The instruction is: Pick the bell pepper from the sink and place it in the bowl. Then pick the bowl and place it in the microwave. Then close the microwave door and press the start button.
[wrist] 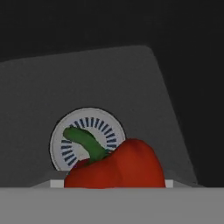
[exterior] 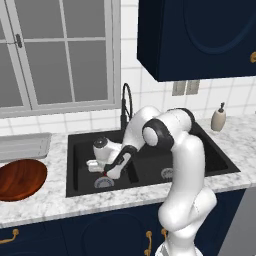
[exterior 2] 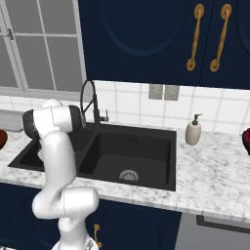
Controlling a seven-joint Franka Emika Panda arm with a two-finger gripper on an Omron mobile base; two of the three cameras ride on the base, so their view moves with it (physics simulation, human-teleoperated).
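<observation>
Bell pepper (wrist: 116,166) lies tipped, its stem apparently pointing at drain (wrist: 87,138).

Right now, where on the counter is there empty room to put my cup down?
There is bare marble between the sink and the soap bottle, running right and toward the front edge. The left side is crowded: the wooden bowl and the grey tray sit together there. The left basin is busy too, with the claw around the bell pepper.

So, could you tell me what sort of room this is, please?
A home kitchen, by the look of it: a black double sink with gooseneck faucet, a marble counter, and navy cabinets.
</observation>
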